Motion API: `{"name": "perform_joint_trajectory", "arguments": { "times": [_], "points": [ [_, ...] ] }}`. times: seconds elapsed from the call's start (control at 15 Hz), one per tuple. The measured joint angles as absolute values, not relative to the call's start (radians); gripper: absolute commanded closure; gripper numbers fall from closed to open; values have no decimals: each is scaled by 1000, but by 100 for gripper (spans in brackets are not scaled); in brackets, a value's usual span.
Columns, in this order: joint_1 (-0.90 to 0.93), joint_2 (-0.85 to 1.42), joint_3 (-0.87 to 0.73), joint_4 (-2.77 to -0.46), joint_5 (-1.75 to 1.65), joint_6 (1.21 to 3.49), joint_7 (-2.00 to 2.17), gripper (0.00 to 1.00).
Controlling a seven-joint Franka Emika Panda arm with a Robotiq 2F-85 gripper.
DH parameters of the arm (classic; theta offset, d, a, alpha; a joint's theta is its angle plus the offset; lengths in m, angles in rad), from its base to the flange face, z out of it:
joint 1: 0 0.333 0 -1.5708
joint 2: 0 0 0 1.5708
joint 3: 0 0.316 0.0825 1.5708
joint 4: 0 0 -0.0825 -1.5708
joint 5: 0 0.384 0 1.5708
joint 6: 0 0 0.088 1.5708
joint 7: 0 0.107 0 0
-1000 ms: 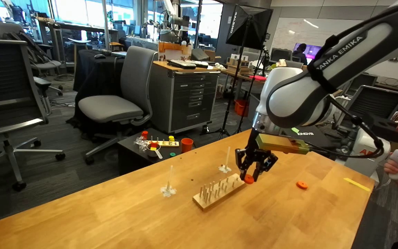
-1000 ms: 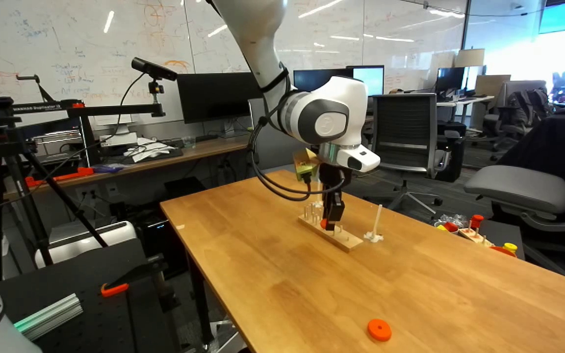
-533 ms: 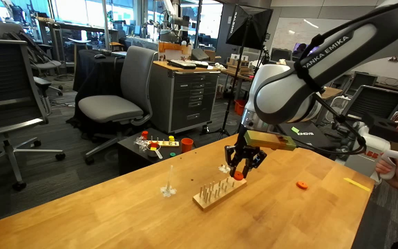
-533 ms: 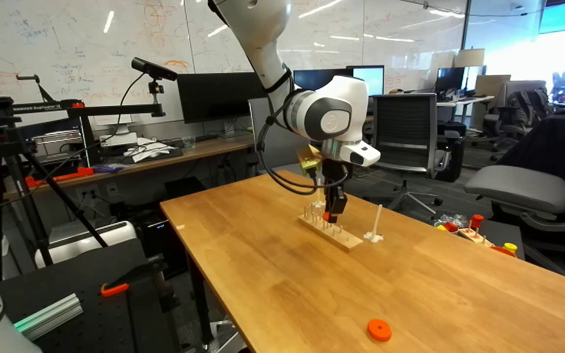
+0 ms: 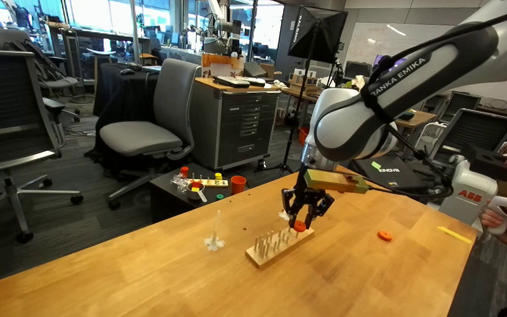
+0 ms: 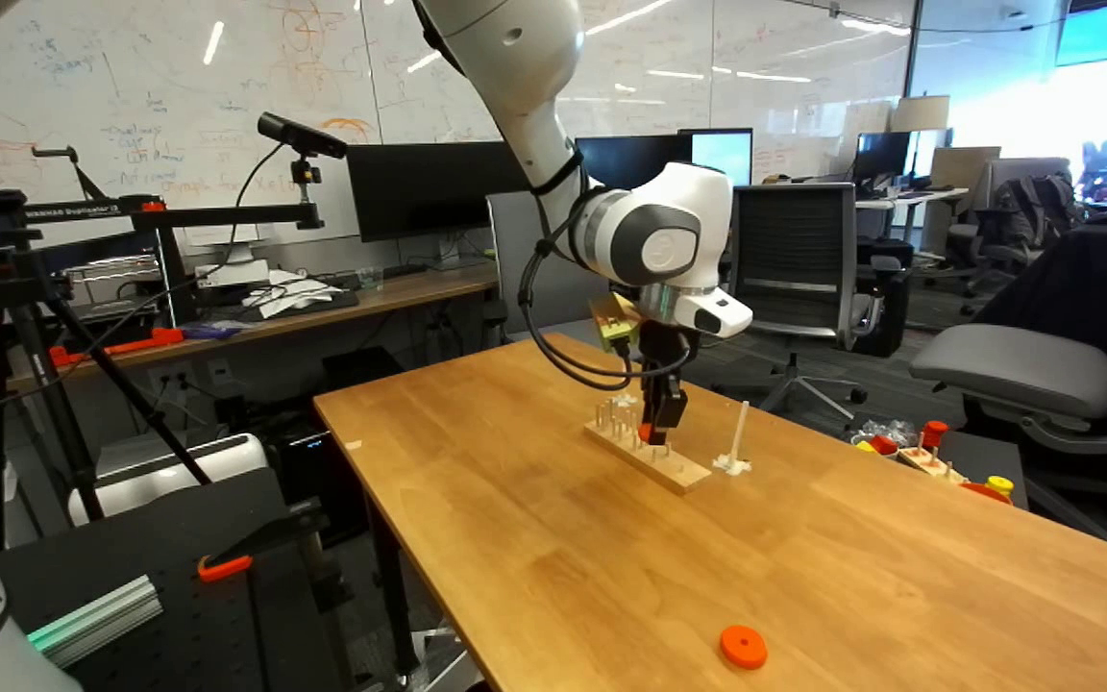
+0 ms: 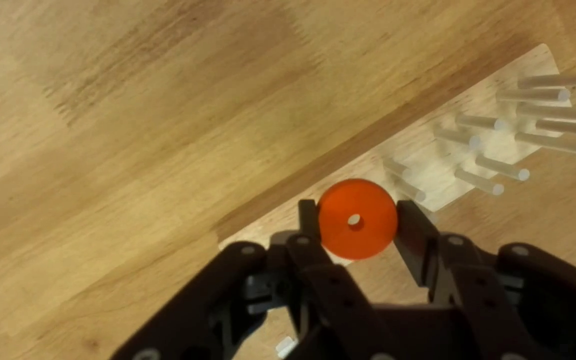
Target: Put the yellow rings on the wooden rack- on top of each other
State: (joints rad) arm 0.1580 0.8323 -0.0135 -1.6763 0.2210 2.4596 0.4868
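My gripper (image 5: 300,220) is shut on one ring (image 5: 299,226), an orange-red disc with a small centre hole. The ring also shows in the wrist view (image 7: 340,240), held flat between both fingertips. It is above the end of the wooden rack (image 5: 279,252) that has few, short pegs. The rack also shows in an exterior view (image 6: 683,475) and in the wrist view (image 7: 263,227); its taller pegs are at the opposite end. Part of the rack is hidden under the ring and fingers. The other ring (image 5: 384,236) lies flat on the table, also seen in an exterior view (image 6: 743,647).
A lone thin post (image 5: 216,229) is taped to the table (image 5: 148,264) beside the rack. Another post (image 6: 738,437) stands near the rack's short-peg end. A dark side table holds an orange cup (image 5: 238,185) and small toys. A yellow tape strip (image 5: 454,234) lies near the table edge.
My gripper has moved with the ring from beside the rack's end to above its short-peg end, and dropped slightly in the last half second. The other ring and the rack have not moved.
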Motion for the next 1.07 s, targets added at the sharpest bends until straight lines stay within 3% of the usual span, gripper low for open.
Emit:
{"name": "perform_joint_trajectory", "arguments": {
  "times": [1.07],
  "points": [
    [148, 885, -18, -1628, 221, 2435, 487, 82]
  ]
}}
